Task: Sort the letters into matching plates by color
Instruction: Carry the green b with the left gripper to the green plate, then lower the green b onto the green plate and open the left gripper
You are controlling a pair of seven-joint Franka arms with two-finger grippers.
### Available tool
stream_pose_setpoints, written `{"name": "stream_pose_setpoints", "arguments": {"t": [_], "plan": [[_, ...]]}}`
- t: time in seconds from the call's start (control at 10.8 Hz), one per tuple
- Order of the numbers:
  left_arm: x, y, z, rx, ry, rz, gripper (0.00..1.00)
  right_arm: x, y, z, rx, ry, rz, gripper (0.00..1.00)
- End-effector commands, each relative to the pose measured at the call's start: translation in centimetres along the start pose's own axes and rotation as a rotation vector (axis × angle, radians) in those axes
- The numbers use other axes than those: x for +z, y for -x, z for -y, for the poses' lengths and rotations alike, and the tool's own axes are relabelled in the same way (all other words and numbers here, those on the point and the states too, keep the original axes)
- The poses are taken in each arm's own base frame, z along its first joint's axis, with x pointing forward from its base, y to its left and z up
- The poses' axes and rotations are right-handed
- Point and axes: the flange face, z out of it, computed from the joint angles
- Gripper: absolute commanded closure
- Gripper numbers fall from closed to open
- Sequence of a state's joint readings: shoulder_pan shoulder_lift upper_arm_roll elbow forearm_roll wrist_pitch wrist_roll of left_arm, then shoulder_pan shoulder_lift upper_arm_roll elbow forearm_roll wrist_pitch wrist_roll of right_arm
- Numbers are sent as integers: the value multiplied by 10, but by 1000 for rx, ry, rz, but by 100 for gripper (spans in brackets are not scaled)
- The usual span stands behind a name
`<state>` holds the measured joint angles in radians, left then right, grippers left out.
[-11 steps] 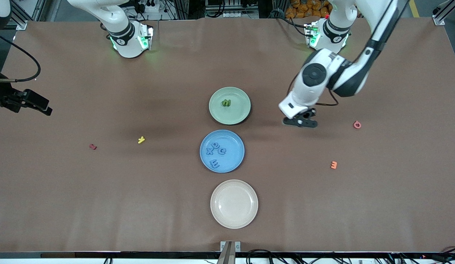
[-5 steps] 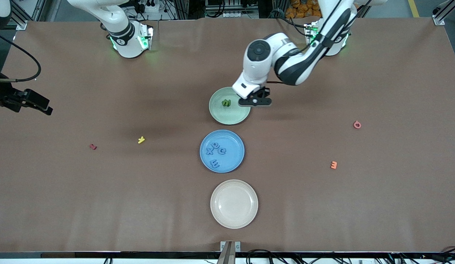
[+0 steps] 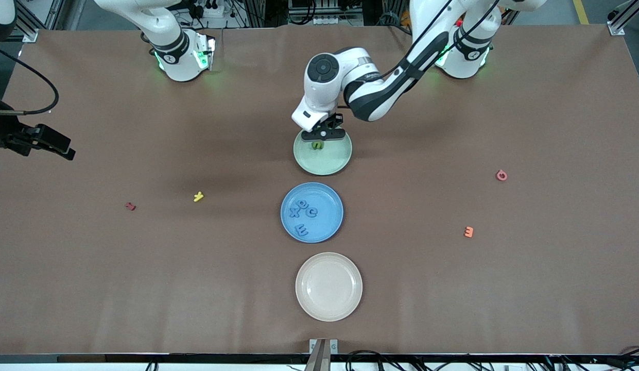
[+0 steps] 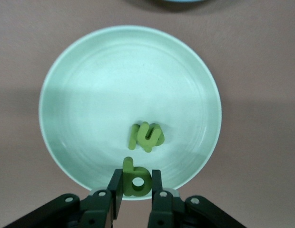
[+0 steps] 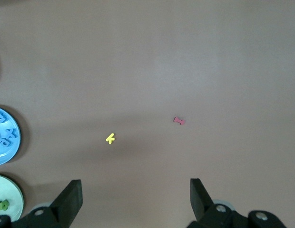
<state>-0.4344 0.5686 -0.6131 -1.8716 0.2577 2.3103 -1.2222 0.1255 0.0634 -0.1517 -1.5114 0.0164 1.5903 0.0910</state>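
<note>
My left gripper hangs over the pale green plate, above the part of its rim that lies toward the arms' bases. It is shut on a green letter "b", gripped between both fingers. Another green letter lies in that plate, close to the held one. The blue plate, nearer the front camera, holds several blue letters. My right gripper waits open above bare table at the right arm's end, with nothing between its fingers.
An empty beige plate sits nearest the front camera. A yellow letter and a red letter lie toward the right arm's end. A pink letter and an orange letter lie toward the left arm's end.
My left gripper has swept from above the table near the pink letter across to the green plate's rim. The right arm has not moved.
</note>
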Motion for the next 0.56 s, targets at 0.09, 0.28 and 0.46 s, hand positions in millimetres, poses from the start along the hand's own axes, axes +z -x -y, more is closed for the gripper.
{"name": "stream_pose_setpoints", "arguments": {"t": [0.09,0.28,0.46], "plan": [[33,-4,-12,-13,-36,-8,100,-2,1,0,-4,-9,-1,0],[33,-7,-13,-20,-30,-4,100,1,1,1,-5,-8,9,0],[29,-13,-16,-25,-19,-10,100,4,-1,0,-5,-6,14,0]]}}
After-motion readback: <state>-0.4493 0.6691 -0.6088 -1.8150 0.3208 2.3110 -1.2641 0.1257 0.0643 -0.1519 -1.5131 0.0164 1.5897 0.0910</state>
